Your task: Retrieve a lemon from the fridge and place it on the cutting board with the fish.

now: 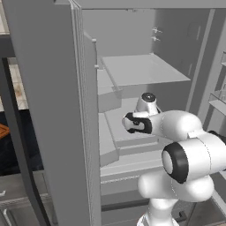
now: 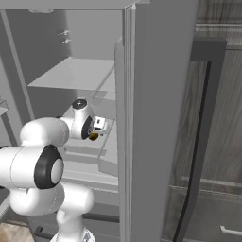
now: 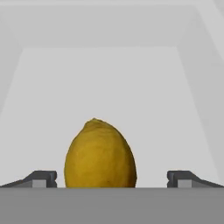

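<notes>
Where jaws gape: unlabelled lemon (image 3: 100, 154) between.

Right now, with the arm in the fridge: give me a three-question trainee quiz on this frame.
1. True or false: the gripper is shut on the lemon.
2. In the hand view, the lemon sits: A) left of both fingertips, B) between them, C) right of both.
3. What does the lemon rest on?

Key: 1. False, the jaws stand wide open. 2. B. 3. A pale grey shelf inside the fridge.
</notes>
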You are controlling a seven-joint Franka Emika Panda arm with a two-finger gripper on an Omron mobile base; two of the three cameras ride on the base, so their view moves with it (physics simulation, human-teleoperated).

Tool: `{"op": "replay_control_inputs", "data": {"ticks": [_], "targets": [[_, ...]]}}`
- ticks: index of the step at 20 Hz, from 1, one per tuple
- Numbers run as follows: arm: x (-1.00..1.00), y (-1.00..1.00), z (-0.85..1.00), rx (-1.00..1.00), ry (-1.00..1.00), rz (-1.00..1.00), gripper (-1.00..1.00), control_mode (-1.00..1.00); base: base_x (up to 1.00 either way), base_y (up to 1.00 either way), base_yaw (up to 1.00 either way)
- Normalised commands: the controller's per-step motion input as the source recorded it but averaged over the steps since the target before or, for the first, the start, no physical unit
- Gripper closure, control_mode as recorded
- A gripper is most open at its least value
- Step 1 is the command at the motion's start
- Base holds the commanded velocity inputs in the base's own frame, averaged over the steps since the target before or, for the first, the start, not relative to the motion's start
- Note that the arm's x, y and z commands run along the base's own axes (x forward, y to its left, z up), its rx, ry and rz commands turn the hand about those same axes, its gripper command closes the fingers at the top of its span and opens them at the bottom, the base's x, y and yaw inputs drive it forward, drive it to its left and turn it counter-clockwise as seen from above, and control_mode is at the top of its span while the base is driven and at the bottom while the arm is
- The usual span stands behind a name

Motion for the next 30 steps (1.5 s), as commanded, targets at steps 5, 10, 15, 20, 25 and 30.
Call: {"op": "replay_control_inputs", "data": {"ticks": [5, 10, 15, 20, 25, 30], "targets": [[0.02, 0.05, -0.01, 0.00, 0.00, 0.00, -1.00, -1.00, 0.00, 0.00, 0.00], [0.09, 0.00, -0.09, 0.00, 0.00, 0.00, -1.00, -1.00, 0.00, 0.00, 0.00], [0.14, 0.00, -0.18, 0.00, 0.00, 0.00, -1.00, -1.00, 0.00, 0.00, 0.00], [0.11, 0.00, -0.21, 0.00, 0.00, 0.00, -1.00, -1.00, 0.00, 0.00, 0.00], [0.00, 0.01, -0.08, 0.00, 0.00, 0.00, -1.00, -1.00, 0.00, 0.00, 0.00], [0.00, 0.02, -0.08, 0.00, 0.00, 0.00, 1.00, -1.00, 0.00, 0.00, 0.00]]}}
